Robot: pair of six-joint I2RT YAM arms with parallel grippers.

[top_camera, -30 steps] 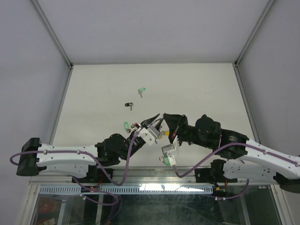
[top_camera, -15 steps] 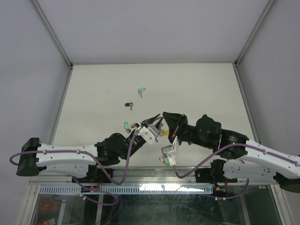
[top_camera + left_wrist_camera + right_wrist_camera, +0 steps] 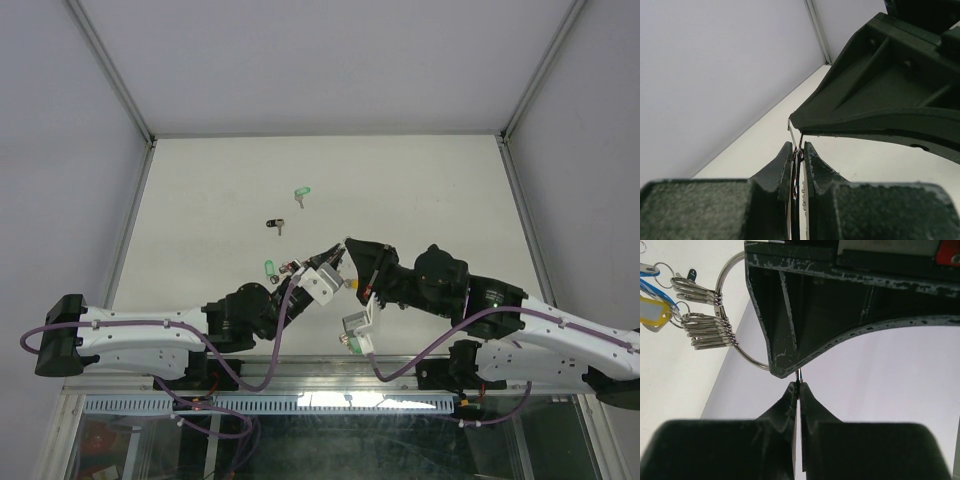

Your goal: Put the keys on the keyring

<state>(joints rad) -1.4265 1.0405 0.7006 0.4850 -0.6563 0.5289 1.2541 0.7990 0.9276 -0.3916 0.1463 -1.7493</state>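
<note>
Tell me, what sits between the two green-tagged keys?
One black-tagged key lying apart from the far green key and the near green key; the top view shows it.

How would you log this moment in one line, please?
left gripper: shut on keyring | right gripper: shut on keyring | tips: meeting | loose: green key, black key

Keyring (image 3: pixel 721 277) bearing tag cluster; green-tagged key (image 3: pixel 302 194), black-tagged key (image 3: pixel 275 224) loose.
</note>
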